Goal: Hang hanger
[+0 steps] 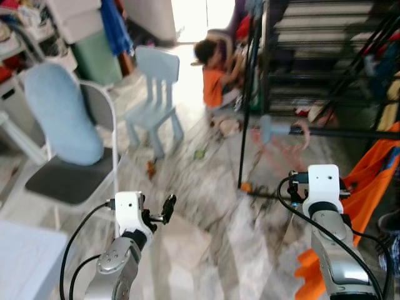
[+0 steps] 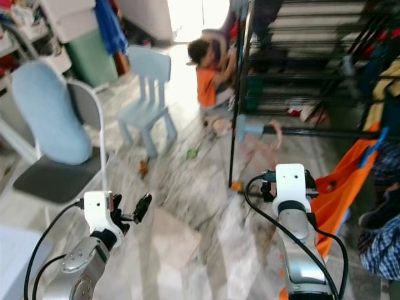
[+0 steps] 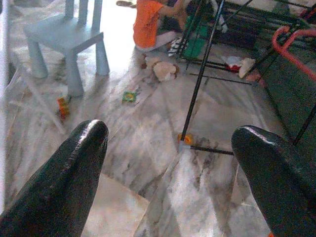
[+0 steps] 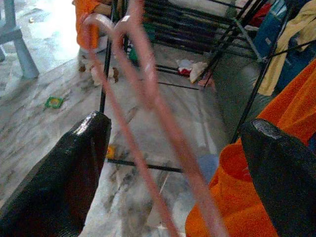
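Note:
A pink hanger (image 4: 148, 84) hangs ahead of my right gripper (image 4: 173, 173), whose fingers stand wide apart. Its hook (image 4: 96, 22) is on the black clothes rack (image 1: 250, 94). In the left eye view the hanger (image 1: 281, 147) is a blurred pink shape ahead of my right arm (image 1: 325, 187), on the rack's top rail. I cannot tell whether a finger touches it. My left gripper (image 1: 161, 212) is open and empty, high above the marble floor.
A person in an orange shirt (image 1: 212, 81) sits on the floor by the rack. A pale blue child's chair (image 1: 153, 94) and a folding chair with a blue cushion (image 1: 62, 112) stand on the left. Orange cloth (image 1: 369, 181) hangs at right. A white tabletop corner (image 1: 25, 256) is near left.

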`<state>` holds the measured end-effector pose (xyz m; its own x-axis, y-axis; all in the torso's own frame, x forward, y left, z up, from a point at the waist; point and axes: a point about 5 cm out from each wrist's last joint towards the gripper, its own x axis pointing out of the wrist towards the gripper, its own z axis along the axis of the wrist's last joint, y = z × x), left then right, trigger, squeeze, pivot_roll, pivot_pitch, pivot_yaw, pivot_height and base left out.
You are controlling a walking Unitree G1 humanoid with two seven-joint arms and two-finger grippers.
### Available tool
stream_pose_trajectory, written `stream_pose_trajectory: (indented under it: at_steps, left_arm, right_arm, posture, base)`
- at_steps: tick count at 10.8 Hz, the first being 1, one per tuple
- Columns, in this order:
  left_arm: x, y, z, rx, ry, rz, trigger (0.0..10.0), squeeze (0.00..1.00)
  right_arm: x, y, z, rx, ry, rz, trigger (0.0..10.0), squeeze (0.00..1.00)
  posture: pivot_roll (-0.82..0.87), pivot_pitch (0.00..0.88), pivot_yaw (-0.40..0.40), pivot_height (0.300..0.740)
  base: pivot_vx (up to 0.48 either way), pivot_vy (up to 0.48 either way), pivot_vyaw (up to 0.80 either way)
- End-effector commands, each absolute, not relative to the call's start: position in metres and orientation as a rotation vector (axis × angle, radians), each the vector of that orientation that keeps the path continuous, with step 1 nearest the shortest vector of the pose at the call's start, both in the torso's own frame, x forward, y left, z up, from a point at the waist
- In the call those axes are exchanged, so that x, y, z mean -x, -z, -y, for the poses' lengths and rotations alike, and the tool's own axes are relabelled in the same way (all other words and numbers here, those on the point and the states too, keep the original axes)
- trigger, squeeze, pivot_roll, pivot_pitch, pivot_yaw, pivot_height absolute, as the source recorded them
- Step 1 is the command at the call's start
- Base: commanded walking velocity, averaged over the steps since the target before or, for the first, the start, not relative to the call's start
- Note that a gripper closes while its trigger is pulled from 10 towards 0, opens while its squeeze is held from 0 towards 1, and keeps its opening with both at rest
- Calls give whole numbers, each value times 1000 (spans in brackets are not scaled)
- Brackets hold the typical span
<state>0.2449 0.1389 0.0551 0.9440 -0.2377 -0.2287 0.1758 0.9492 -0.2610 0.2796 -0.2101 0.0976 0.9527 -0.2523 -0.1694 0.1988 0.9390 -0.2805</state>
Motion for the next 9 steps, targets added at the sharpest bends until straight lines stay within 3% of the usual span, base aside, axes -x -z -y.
stream_pose_trajectory:
  at_steps: [1, 2, 8, 9]
  left_arm:
    - [-244, -56, -144, 228, 197, -260, 10000, 0]
    - [-244, -56, -144, 228, 195, -260, 10000, 0]
    - [-246, -58, -147, 231, 148, -246, 10000, 0]
    - [-246, -60, -153, 227, 110, -229, 10000, 0]
  right_arm:
    - [-280, -102, 205, 272, 206, -182, 10000, 149]
    - [-280, -102, 205, 273, 204, -182, 10000, 0]
    - [-292, -107, 193, 289, 98, -149, 10000, 0]
    - [-300, -108, 182, 292, 33, -138, 10000, 0]
  posture:
    - [-123, 0, 83, 740]
    - [-123, 0, 81, 740]
    - [-101, 0, 49, 740]
    - [-68, 0, 16, 740]
  base:
    - [-322, 0, 0]
    - [-337, 0, 0]
    - [-337, 0, 0]
    - [-337, 0, 0]
